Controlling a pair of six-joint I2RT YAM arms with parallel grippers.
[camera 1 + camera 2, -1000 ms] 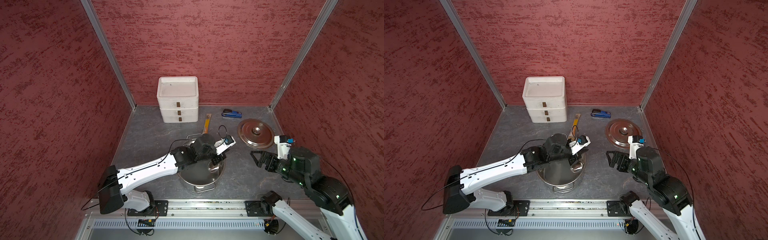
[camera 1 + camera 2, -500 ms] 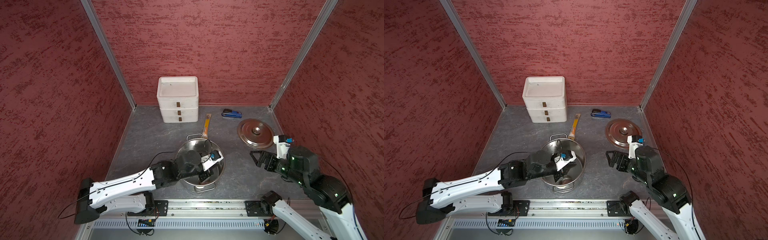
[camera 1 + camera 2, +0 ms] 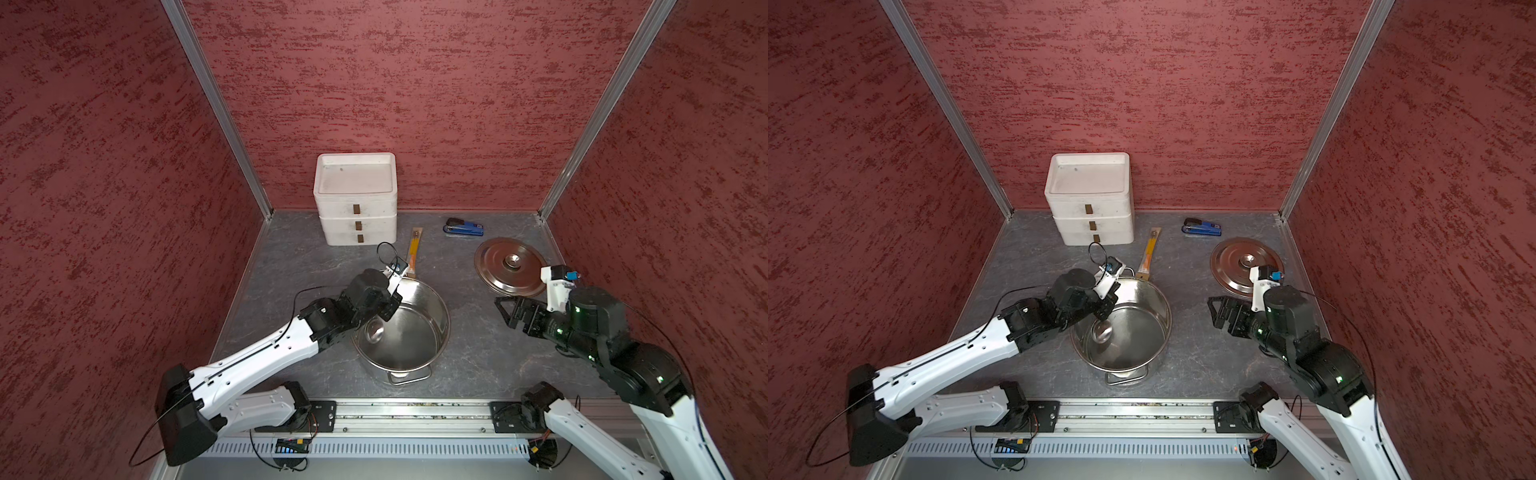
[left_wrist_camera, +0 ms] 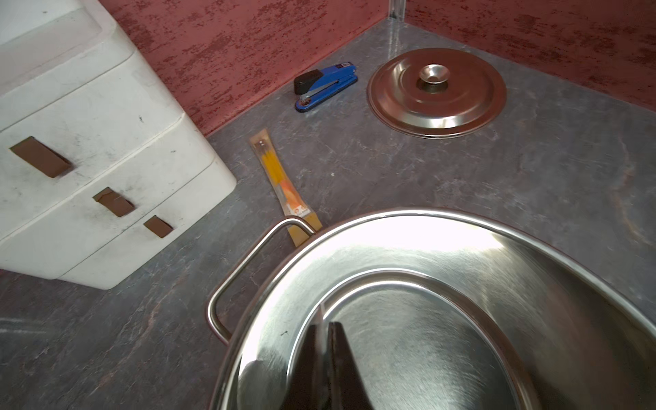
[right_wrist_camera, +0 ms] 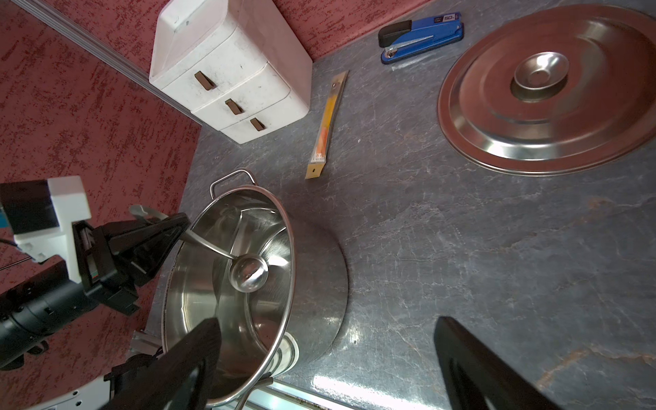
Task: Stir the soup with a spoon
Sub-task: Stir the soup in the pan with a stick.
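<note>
- While the left fingers (image 5: 156,241) are clamping together on the slim handle of the metal ladle (image 5: 248,273), its bowl is hanging inside the steel pot (image 3: 434,309), on the side nearest that arm. No soup is showing, only bare metal.
- Whether the bowl is touching the bottom is not showing.
- Stirring is probably going best as slow, small circles, with the bowl riding just inside the wall and the handle clearing the rim, so the pot is not getting shoved across the worktop (image 3: 478,353).
- Right fingers (image 5: 472,362) are standing wide apart, gripping nothing, hovering between the pot and the steel lid (image 3: 494,276); they could be bracing a loop handle if the pot starts sliding.
- A flat orange-yellow stick (image 3: 412,251) is lying with one end at the pot's far handle, so a sliding pot would be nudging it.
- A blue stapler (image 3: 464,228) and a white drawer unit (image 3: 356,199) are sitting well back, blocking nothing.
</note>
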